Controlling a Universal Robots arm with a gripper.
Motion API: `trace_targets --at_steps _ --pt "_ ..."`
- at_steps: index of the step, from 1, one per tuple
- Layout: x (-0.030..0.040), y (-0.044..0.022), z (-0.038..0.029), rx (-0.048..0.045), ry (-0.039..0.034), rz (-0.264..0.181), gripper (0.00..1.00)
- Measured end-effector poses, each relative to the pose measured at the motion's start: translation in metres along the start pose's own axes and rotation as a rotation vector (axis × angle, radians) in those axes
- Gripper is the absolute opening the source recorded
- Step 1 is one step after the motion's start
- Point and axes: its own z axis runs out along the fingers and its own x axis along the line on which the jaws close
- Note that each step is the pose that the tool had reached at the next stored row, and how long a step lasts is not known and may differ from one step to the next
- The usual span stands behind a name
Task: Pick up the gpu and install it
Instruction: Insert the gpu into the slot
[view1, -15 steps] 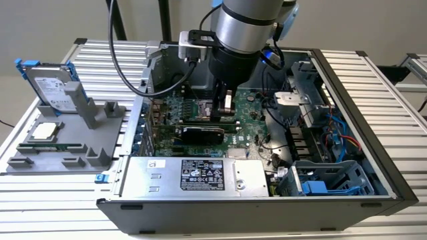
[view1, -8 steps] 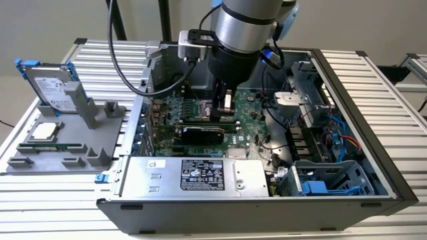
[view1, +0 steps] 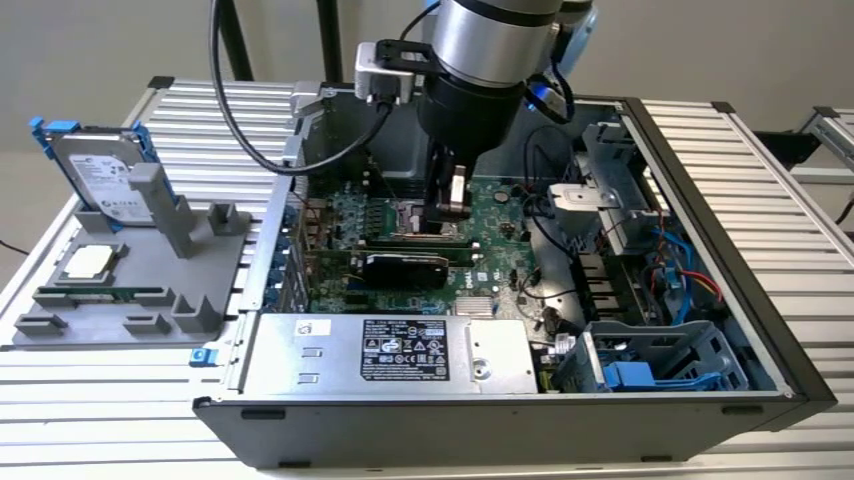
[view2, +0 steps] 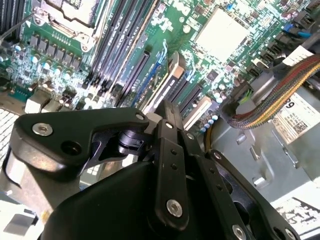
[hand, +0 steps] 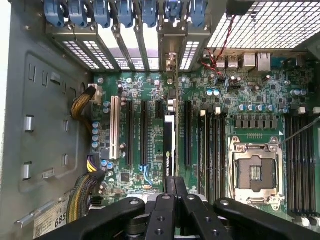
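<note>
Black jaws of the gripper (hand: 170, 186) sit closed, holding nothing, directly above the gpu (hand: 169, 145) standing edge-on in its motherboard (hand: 260, 107) slot.

Here's a black label (view1: 407, 352) on the power supply (view1: 287, 360) at the case's near edge, packed with fine print and symbols, none of it legible. A small sticker (view1: 315, 328) sits beside it, unreadable. At the exterior view's left, the hard drive (view1: 83, 150) carries a pale printed label (view1: 110, 185), also too fine. In the first wrist view, a white tag (hand: 50, 220) with large digits sits on the case wall (hand: 50, 125). The gpu (hand: 169, 150) edge bears a green mark, illegible.
</note>
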Motion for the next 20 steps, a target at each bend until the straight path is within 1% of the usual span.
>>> trace_targets --at_steps 5,10,14,17,20 --pt "0.0000 0.0024 -0.0062 0.0010 0.0007 0.000 0.00" --pt "0.0001 0.0082 -0.0070 0.0032 0.0005 0.000 0.00" --pt "0.0002 0.0152 -0.0068 0.0054 0.0009 0.000 0.00" --pt "0.0003 0.0213 -0.0063 0.0108 0.0006 0.000 0.00" --pt "0.0004 0.0290 -0.0054 0.0157 0.0005 0.000 0.00"
